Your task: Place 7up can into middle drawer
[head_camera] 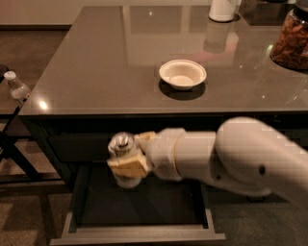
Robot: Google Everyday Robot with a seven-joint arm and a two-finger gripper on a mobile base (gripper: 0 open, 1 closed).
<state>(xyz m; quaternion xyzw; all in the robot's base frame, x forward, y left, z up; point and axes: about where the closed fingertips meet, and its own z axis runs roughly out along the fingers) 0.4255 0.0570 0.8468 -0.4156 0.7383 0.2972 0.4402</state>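
My gripper (129, 158) is shut on the 7up can (122, 146), whose silver top shows above my tan fingers (129, 166). I hold the can upright in front of the counter's edge, above the left part of the open middle drawer (144, 233). The drawer is pulled out below the counter, with a dark bottom panel and a plain grey front. My white arm reaches in from the right and hides the drawer's right side.
A white bowl (183, 73) stands on the dark counter (96, 72). A white container (222, 9) and a jar of nuts (291, 41) stand at the back right. A clear plastic bottle (17, 88) sits at the left on a dark stand.
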